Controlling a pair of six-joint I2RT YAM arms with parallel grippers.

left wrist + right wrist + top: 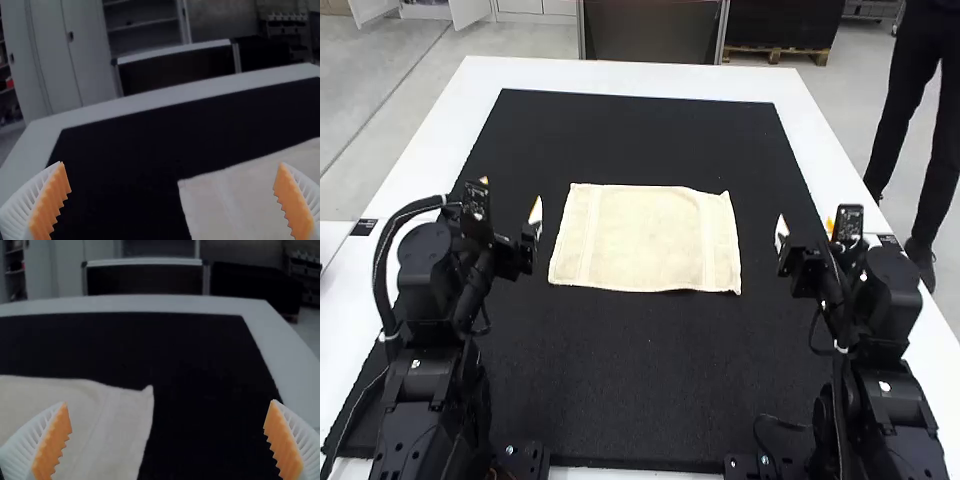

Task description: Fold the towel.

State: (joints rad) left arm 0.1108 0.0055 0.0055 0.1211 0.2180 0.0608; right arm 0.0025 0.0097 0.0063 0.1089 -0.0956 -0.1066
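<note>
A cream towel (645, 238) lies spread in a single flat layer in the middle of the black mat. Off its left side, my left gripper (510, 200) is held above the mat; off its right side is my right gripper (807, 232). In the left wrist view the left gripper (172, 200) stands open, with one corner of the towel (250, 200) beyond its fingers. The right wrist view has the right gripper (167, 440) open too, a far corner of the towel (110, 425) showing between its fingers. Neither gripper touches the cloth.
The black mat (650, 380) covers most of the white table (620, 75), whose border runs along the far edge and both sides. The two arms stand at the near left and near right. A person stands beyond the table's right edge.
</note>
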